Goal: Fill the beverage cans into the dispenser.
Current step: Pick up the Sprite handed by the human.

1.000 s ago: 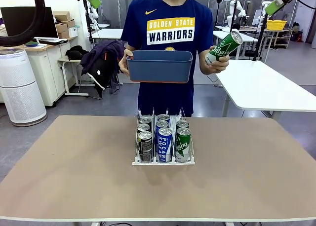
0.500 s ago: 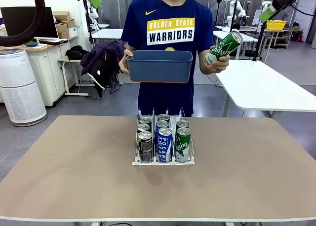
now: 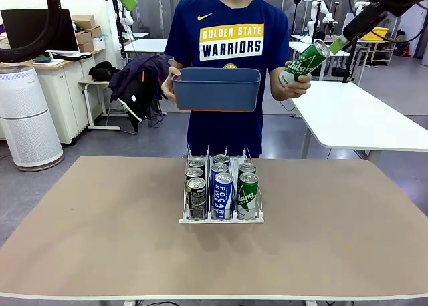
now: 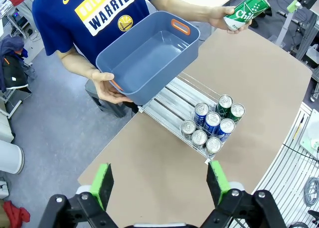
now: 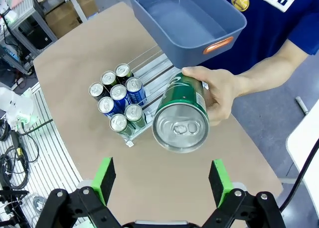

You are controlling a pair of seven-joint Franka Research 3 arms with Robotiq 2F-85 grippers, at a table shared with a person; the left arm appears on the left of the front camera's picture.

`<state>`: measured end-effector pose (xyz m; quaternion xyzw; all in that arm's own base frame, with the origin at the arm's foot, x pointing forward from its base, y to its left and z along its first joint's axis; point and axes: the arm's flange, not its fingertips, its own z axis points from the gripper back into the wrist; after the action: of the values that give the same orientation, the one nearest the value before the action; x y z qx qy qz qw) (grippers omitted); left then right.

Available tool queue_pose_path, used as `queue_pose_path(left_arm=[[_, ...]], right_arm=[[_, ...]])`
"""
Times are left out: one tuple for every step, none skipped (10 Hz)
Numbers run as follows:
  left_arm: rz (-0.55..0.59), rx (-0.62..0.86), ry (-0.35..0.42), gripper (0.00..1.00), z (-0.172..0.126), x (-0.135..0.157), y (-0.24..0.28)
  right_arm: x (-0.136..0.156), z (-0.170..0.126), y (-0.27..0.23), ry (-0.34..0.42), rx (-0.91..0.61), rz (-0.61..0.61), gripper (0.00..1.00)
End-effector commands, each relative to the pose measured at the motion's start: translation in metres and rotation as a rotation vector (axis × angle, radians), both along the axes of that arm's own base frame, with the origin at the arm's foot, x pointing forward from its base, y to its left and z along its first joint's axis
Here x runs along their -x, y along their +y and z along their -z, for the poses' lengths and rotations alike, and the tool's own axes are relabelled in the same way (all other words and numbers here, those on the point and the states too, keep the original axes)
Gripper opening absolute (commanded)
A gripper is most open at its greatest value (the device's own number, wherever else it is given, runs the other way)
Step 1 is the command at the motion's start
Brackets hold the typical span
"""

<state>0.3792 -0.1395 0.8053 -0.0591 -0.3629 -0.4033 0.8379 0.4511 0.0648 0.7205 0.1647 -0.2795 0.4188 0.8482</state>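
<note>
Behind the brown surface stretches a workshop with white tables, a white air purifier at the left and a chair draped with dark clothing. On the surface sits the dispenser, a low clear rack whose three lanes already hold eight cans: black-and-green ones on the left, blue ones in the middle, green ones on the right, crowded toward the front lip. At the far side a person holds an empty blue bin against the body and offers one more green can, tilted with its silver top toward the robot's right arm. The right hand has its green-padded fingers spread wide with nothing between them, and looks straight down the can's lid from just short of it. The left hand is likewise wide open and empty, raised high over the near edge of the surface. That can looks stiff and smooth, likely full and so fairly heavy for its slim size; its painted wall may slip, and squeezing hard could dent it. The best hold is probably across the upper barrel, clear of the person's fingers, which wrap its lower half. Bare lane remains behind the standing cans.
</note>
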Motion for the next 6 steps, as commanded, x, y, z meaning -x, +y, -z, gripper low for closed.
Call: queue_pose_path(left_arm=[[-0.003,0.003,-0.004,1.00,0.001,0.000,0.001],[-0.003,0.003,-0.004,1.00,0.001,0.000,0.001],[-0.003,0.003,-0.004,1.00,0.001,0.000,0.001],[-0.003,0.003,-0.004,1.00,0.001,0.000,0.001],[-0.003,0.003,-0.004,1.00,0.001,0.000,0.001],[-0.003,0.003,-0.004,1.00,0.001,0.000,0.001]], right_arm=[[-0.006,0.010,0.009,-0.032,-0.021,0.007,1.00],[-0.011,0.015,0.013,-0.028,-0.032,0.010,1.00],[-0.015,0.019,0.017,-0.029,-0.037,0.009,1.00],[-0.020,0.023,0.020,-0.035,-0.034,0.015,1.00],[-0.023,0.028,0.025,-0.040,-0.046,0.024,1.00],[-0.026,0.031,0.028,-0.040,-0.056,0.028,1.00]])
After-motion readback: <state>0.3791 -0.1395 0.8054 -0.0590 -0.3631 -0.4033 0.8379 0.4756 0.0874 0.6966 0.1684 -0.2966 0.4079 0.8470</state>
